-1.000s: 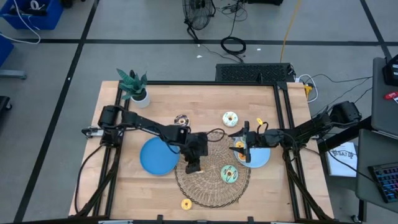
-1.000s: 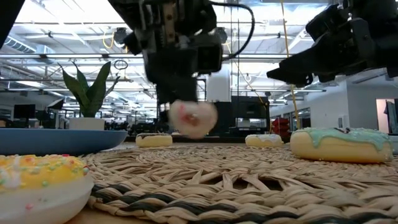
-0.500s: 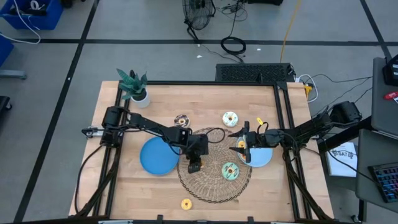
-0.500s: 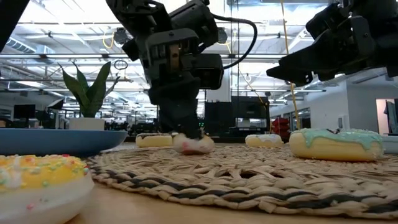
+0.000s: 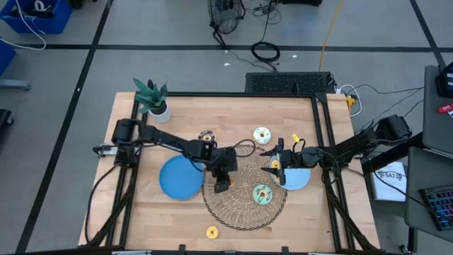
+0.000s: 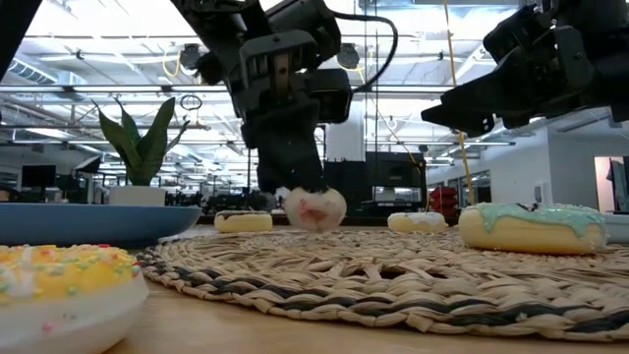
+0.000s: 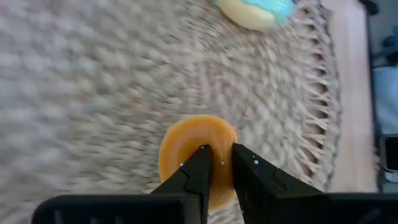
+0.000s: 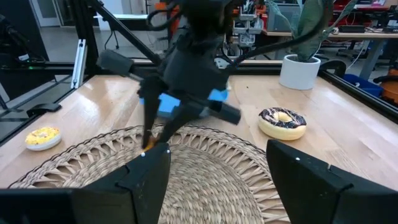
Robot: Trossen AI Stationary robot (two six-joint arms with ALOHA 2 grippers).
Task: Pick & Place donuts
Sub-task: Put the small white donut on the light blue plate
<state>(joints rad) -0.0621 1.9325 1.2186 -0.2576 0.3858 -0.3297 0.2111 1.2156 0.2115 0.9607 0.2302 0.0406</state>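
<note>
My left gripper hangs over the wicker mat, shut on a small orange donut, which shows pale from the side in the low view. My right gripper waits open at the mat's right edge, beside the right blue plate. A green-iced donut lies flat on the mat. A chocolate donut and a white-iced one lie on the table beyond the mat. A yellow donut lies near the table's near edge. My left gripper pinches the small orange donut by one side between the two fingertips, which stand close together. Whether one sits in the hole I cannot tell. The fingers come from above, pointing down. The donut hangs at their ends, just clear of the mat.
A second blue plate lies left of the mat, under my left arm. A potted plant stands at the far left corner. Dark frame rails run along the table's left and right sides. Bare wood shows near the near edge around the yellow donut.
My left gripper, holding the small donut throughout, dipped until the donut met the mat, then rose a little, so the donut hangs just above the weave. The mat's near edge has drawn back slightly toward the table's far side. My right arm kept still.
</note>
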